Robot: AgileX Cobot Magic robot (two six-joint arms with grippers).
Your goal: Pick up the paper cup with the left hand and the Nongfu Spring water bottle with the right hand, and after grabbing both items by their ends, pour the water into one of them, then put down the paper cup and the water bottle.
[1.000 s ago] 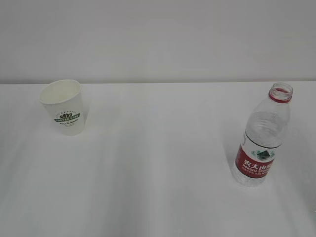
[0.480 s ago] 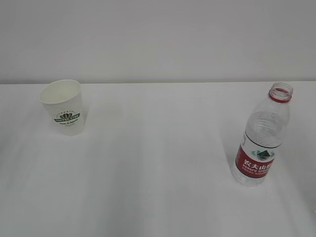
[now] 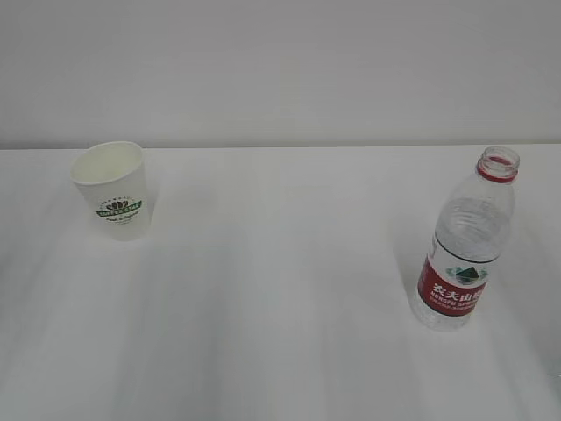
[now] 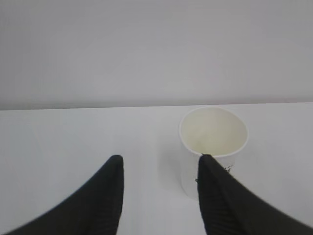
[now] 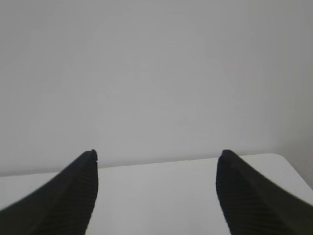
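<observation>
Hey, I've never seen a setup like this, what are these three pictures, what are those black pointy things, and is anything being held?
These come from a two-armed robot. One picture is a camera looking down at a slant over a white table. On it stand a paper cup on the left and an uncapped Nongfu Spring water bottle on the right; neither arm shows there.

The other two pictures come from cameras on each wrist. The black points are the fingers of each end effector. The left end effector is open, with the cup just ahead and to its right, behind one fingertip. The right end effector is open wide, facing table and wall only. Nothing is held.
</observation>
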